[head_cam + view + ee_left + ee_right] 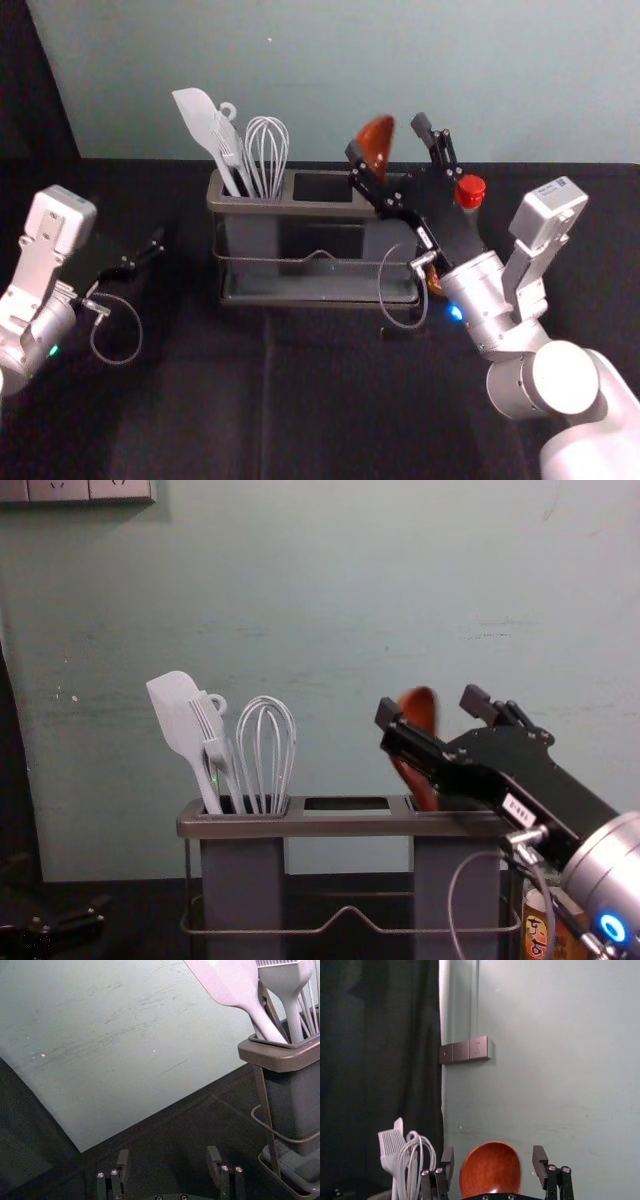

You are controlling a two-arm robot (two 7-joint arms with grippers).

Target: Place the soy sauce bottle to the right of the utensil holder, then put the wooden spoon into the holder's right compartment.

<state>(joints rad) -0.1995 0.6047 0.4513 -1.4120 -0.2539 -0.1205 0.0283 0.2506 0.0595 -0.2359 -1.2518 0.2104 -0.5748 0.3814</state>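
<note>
Wooden spoon (420, 712) stands in the right compartment (430, 880) of the utensil holder (250, 827); soy sauce bottle (470, 190) right of holder. Above holder, open right gripper (388, 137) should retreat straight, without brushing spoon. Left gripper (168, 1155) parked open, left of holder.

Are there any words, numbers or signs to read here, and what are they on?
None that I can read:
Bottle label: big characters, too blurred.
White tag on the right gripper, at the spoon over the holder's right compartment: too small.
Sticker on the right arm's box: too small.
</note>
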